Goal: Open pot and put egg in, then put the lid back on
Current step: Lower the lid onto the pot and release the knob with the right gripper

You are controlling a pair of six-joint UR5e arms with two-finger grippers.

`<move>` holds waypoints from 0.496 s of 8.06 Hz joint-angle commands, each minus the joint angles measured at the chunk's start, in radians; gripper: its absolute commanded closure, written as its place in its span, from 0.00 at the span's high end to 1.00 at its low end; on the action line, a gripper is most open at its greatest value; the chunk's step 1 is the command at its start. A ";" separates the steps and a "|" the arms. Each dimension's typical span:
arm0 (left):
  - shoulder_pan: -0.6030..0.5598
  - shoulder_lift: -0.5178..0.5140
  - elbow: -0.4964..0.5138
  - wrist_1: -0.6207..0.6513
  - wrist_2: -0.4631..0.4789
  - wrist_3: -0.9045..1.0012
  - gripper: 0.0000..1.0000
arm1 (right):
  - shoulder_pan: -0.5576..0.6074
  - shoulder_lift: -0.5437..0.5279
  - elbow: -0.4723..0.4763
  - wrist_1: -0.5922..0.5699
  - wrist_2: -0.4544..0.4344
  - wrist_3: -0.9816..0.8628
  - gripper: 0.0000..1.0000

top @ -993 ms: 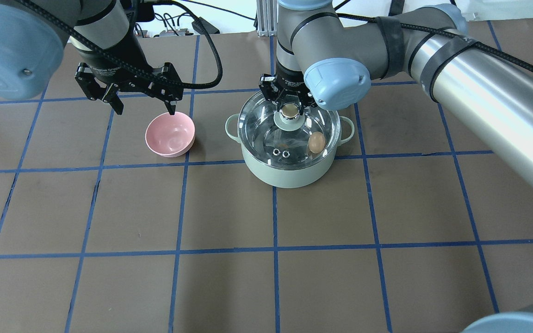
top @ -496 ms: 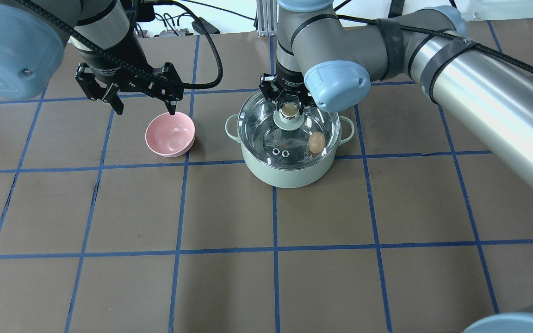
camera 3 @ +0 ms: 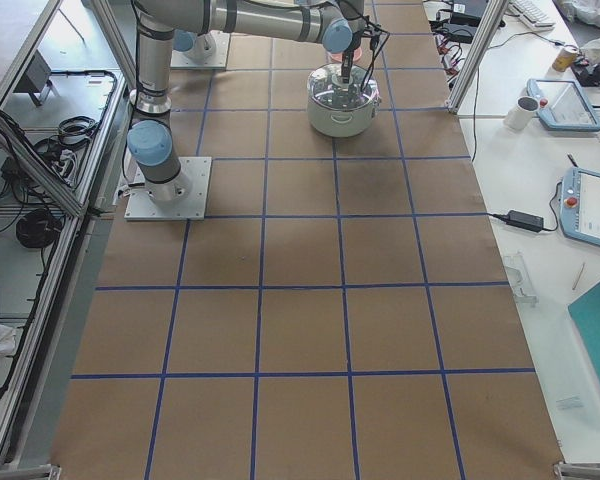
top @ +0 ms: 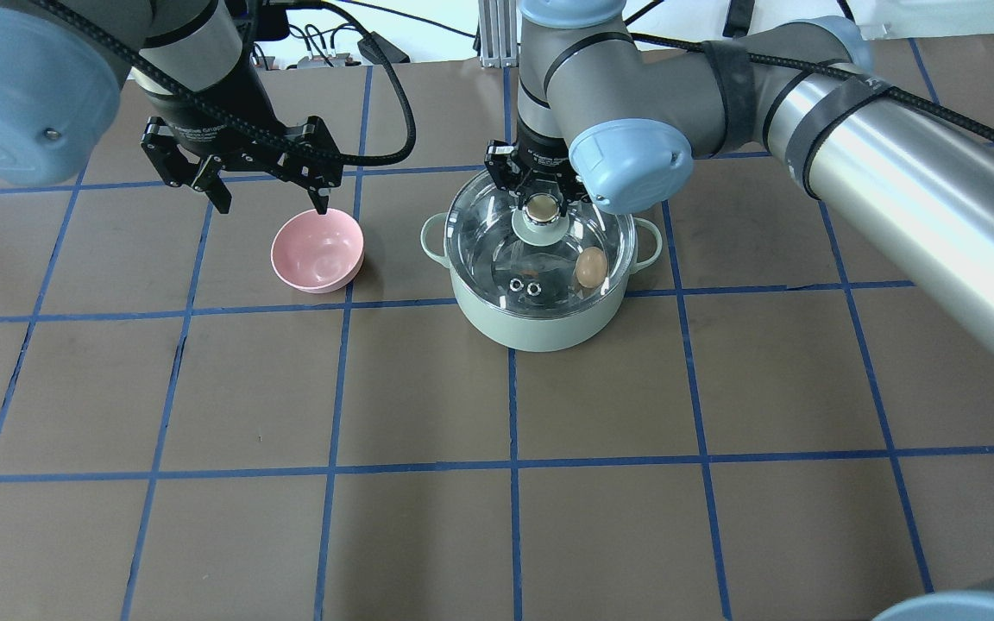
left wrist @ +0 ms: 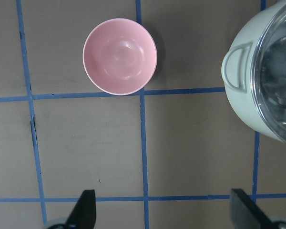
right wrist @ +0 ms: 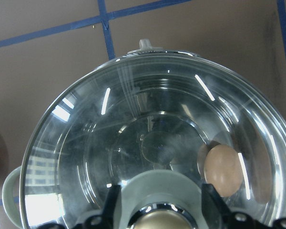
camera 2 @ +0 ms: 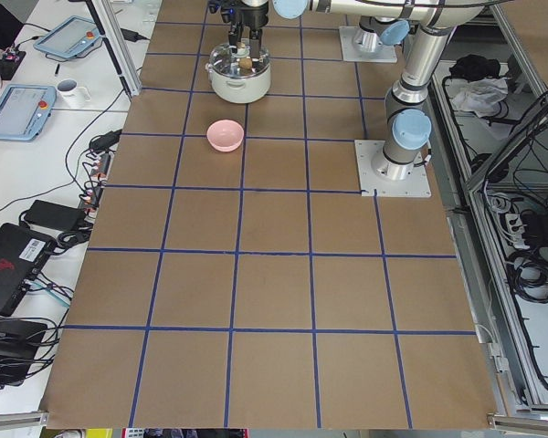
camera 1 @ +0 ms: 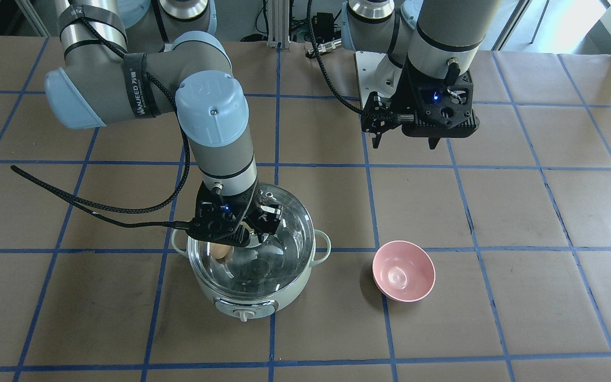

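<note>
The mint-green pot (top: 540,332) stands mid-table with the clear glass lid (top: 497,250) seated on it. The light-brown egg (top: 590,266) lies inside the steel bowl under the glass, and also shows in the right wrist view (right wrist: 222,169). My right gripper (top: 540,203) is over the lid's golden knob (top: 540,207). Its fingers straddle the knob with gaps on both sides, so it is open. My left gripper (top: 268,203) is open and empty, hovering just behind the pink bowl (top: 317,250).
The pink bowl (camera 1: 403,270) sits empty to the robot's left of the pot (camera 1: 242,297). The pot's dial (camera 1: 243,315) faces the operators' side. Brown paper with a blue tape grid covers the table.
The right arm's elbow and wrist have shifted slightly. The lid, egg, pot and left arm have not moved.
</note>
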 commanded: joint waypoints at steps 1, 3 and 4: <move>0.000 0.000 0.000 0.001 0.000 0.000 1.00 | -0.009 -0.004 -0.016 -0.022 -0.001 -0.042 1.00; 0.000 0.000 0.000 0.001 0.000 0.000 1.00 | -0.062 -0.042 -0.029 -0.007 0.001 -0.102 1.00; 0.000 0.000 0.000 0.001 0.000 0.000 1.00 | -0.103 -0.080 -0.029 0.023 0.001 -0.191 1.00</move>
